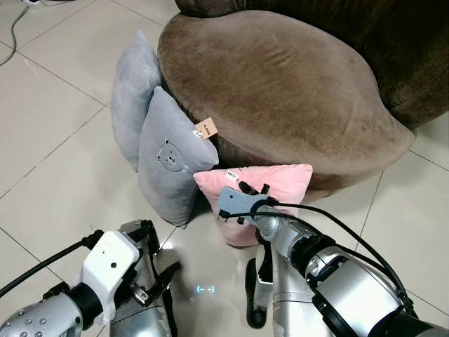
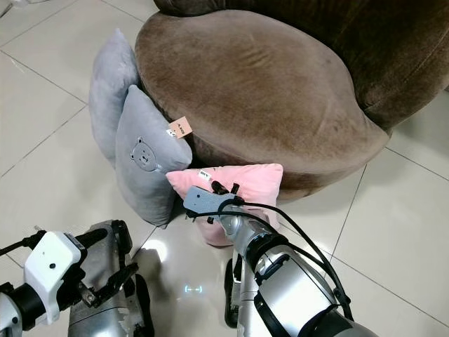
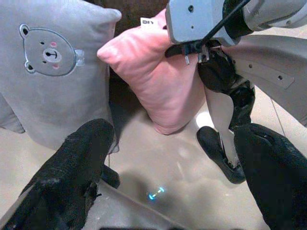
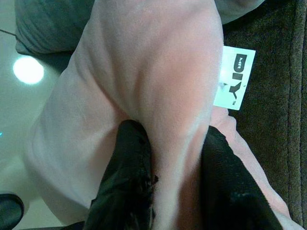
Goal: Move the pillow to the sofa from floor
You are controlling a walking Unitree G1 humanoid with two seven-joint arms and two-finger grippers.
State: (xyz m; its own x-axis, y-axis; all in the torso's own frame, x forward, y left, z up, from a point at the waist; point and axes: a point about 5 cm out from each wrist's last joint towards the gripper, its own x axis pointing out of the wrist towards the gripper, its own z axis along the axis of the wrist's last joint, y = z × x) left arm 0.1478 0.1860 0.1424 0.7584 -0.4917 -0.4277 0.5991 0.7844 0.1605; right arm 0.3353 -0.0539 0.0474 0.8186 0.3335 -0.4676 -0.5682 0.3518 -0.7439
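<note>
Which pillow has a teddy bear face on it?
The front grey pillow, standing on the floor between the plain grey pillow and the pink pillow, which the right gripper pinches.

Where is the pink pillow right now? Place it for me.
The pink pillow stands on the tiled floor against the brown sofa's base, just right of the bear-face grey pillow, with the right gripper pinching its fabric.
</note>
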